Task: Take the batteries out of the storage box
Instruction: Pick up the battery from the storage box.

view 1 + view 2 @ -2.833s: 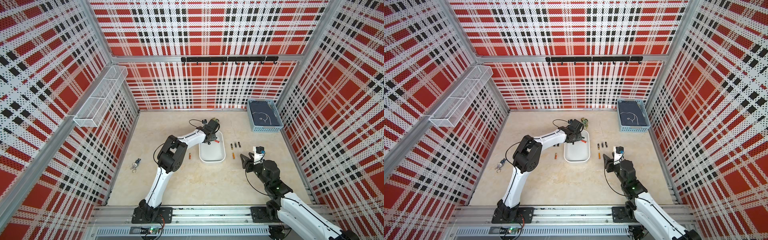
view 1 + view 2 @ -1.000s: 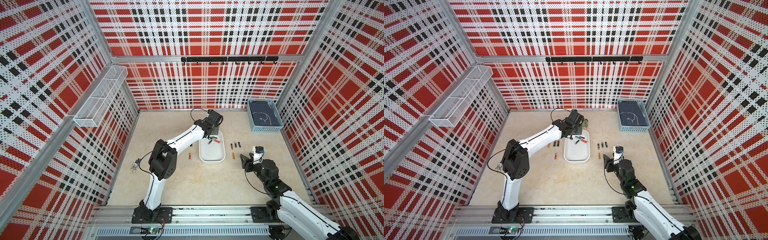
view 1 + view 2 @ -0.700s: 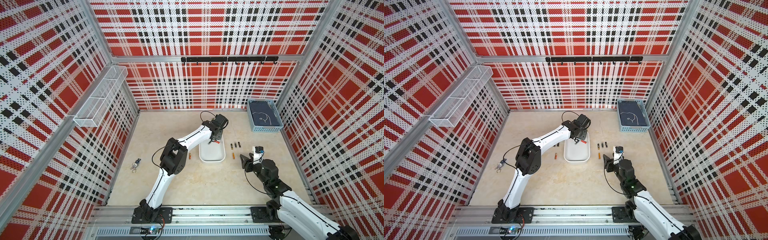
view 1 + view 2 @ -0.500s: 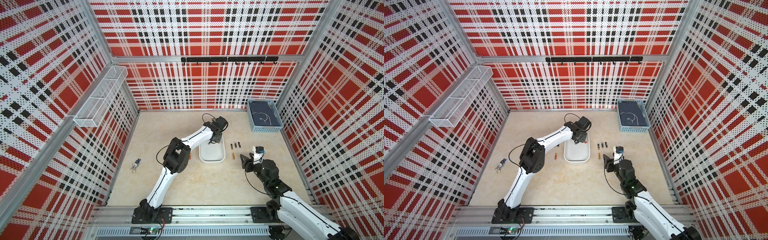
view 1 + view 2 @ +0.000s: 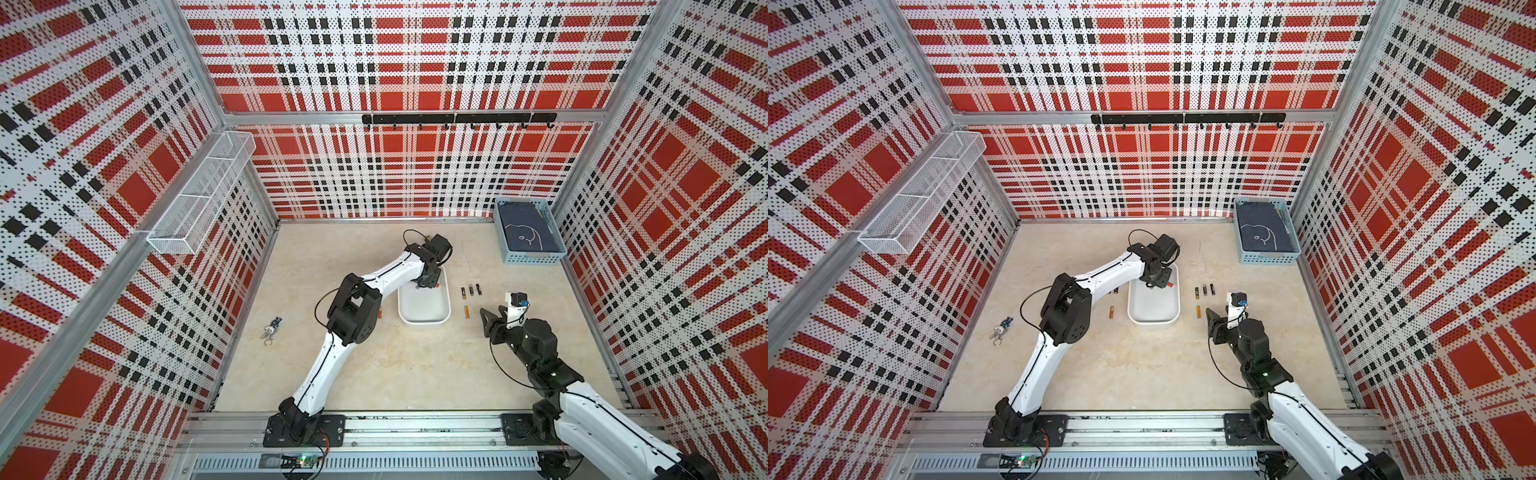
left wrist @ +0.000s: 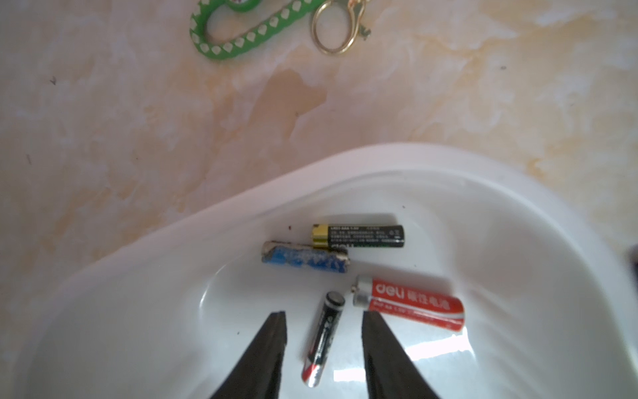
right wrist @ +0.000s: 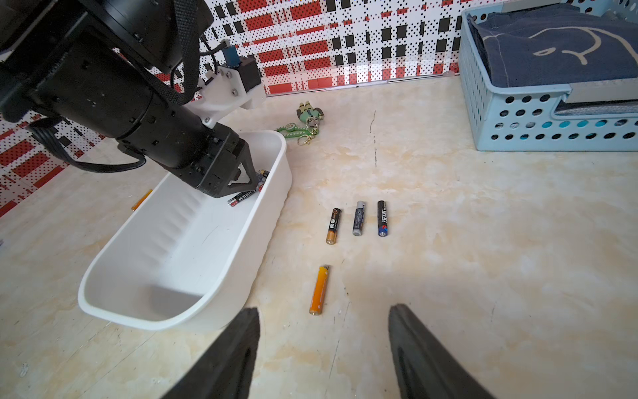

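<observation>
The white storage box [image 5: 424, 318] [image 5: 1154, 316] lies mid-table. My left gripper [image 6: 324, 314] [image 5: 426, 283] reaches down into its far end, open, its fingers either side of a black-and-red battery [image 6: 322, 338] without touching it. Three more batteries lie just beyond it: red [image 6: 411, 304], worn blue [image 6: 303, 262] and black-and-gold [image 6: 359, 236]. To the right of the box, three batteries [image 7: 359, 218] lie in a row, with an orange one [image 7: 319, 289] nearer. My right gripper [image 7: 325, 307] [image 5: 490, 322] hovers open and empty just short of the orange one.
A green trinket with a key ring [image 7: 300, 127] lies beyond the box. A light-blue basket with dark cloth [image 5: 528, 237] stands at the back right. More batteries [image 5: 1111, 311] lie left of the box, and a keychain [image 5: 270, 330] lies further left. A wire shelf [image 5: 199, 195] hangs on the left wall.
My left gripper has turned at the box's far end and opened wider. The right arm has stayed still.
</observation>
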`<state>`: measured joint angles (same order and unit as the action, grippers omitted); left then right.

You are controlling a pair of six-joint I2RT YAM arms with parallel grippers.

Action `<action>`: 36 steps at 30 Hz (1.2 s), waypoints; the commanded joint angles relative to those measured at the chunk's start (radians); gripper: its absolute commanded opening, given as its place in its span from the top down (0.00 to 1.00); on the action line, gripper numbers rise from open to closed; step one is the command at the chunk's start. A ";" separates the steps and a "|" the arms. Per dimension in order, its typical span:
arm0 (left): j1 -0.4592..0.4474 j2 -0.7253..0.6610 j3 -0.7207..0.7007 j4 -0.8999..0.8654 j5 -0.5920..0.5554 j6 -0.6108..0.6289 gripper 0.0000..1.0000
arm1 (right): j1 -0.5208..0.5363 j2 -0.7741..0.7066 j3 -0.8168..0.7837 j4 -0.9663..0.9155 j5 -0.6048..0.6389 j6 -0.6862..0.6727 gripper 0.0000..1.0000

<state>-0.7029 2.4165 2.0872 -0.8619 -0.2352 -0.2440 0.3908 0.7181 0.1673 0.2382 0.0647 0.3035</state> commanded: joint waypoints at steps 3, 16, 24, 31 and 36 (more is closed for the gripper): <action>0.000 0.039 -0.013 -0.013 0.016 0.002 0.63 | 0.005 0.001 0.026 0.023 0.009 0.002 0.33; -0.001 0.053 -0.071 -0.015 0.020 -0.006 0.91 | 0.005 -0.001 0.024 0.022 0.013 0.003 0.33; 0.000 -0.005 -0.054 -0.013 0.006 -0.030 1.00 | 0.005 0.000 0.024 0.021 0.014 0.005 0.33; 0.010 -0.147 -0.077 0.014 -0.023 -0.088 1.00 | 0.005 0.004 0.026 0.024 0.008 0.002 0.33; 0.040 -0.271 -0.196 0.048 -0.029 -0.119 1.00 | 0.006 0.021 0.037 0.026 -0.021 -0.011 0.33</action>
<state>-0.6857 2.2395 1.9385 -0.8375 -0.2436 -0.3332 0.3908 0.7315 0.1677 0.2394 0.0624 0.3031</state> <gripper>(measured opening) 0.103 0.669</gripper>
